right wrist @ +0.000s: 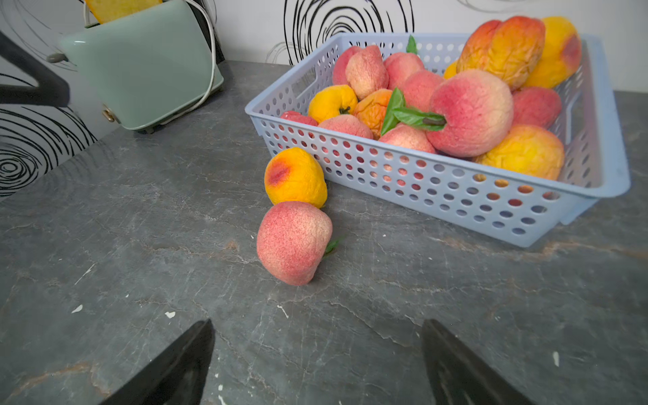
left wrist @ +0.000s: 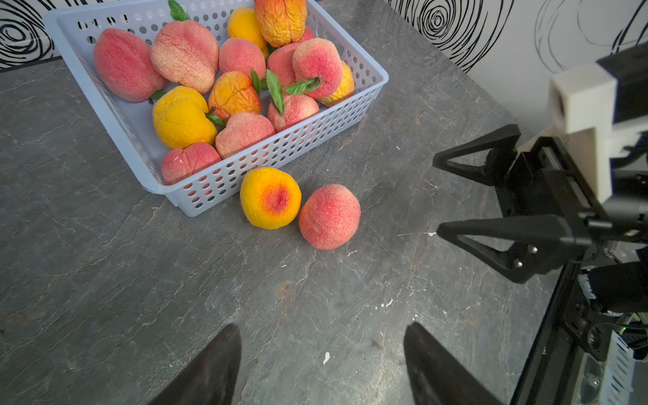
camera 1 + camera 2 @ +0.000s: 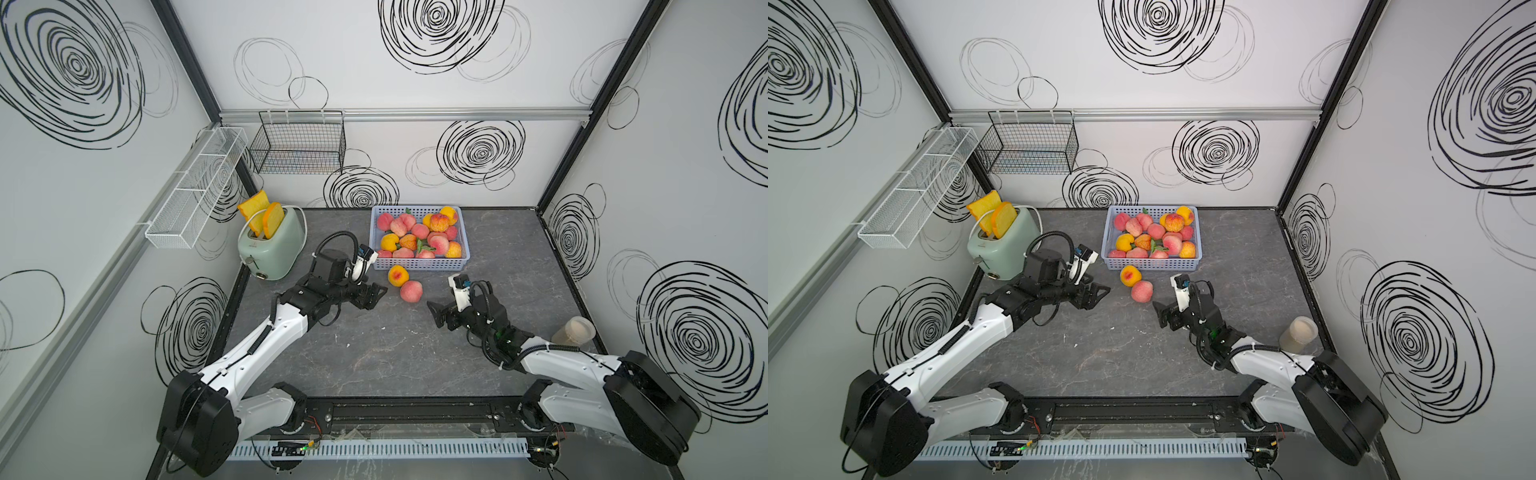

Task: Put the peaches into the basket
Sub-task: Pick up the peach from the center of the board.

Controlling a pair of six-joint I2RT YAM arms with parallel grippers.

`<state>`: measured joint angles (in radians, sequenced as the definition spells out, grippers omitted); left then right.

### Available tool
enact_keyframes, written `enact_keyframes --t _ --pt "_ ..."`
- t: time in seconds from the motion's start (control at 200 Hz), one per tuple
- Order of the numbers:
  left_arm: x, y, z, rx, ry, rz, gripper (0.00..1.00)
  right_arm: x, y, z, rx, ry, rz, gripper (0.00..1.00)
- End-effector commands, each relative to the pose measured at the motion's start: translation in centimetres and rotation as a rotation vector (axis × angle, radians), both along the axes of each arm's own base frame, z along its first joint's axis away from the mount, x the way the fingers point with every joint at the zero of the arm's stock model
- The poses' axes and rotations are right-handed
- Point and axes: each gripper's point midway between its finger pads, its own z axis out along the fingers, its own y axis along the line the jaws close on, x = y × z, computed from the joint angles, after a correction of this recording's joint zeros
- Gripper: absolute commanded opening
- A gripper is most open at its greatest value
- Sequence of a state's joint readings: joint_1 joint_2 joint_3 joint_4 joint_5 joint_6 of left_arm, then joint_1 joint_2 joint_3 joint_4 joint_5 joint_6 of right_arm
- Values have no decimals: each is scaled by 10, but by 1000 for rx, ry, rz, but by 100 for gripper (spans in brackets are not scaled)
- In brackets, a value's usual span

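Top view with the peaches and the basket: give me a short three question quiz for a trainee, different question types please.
1. How many peaches lie on the table outside the basket?
2. True or false: the right gripper is open and empty.
3. Which loose peach lies closer to the basket? A the yellow peach, B the pink peach.
Key: 1 two; 2 true; 3 A.
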<state>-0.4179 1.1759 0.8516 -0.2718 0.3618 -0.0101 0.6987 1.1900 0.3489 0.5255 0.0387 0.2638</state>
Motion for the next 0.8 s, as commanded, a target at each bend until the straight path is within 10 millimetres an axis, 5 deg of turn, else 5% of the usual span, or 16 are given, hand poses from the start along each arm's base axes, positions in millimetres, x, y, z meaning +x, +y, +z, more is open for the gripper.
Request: enact_keyframes --t 0.0,0.795 --pt "0 2 11 -1 -37 -14 78 1 4 -9 52 143 -25 96" --pt "0 7 19 -26 -38 16 78 31 25 -67 171 439 -137 97"
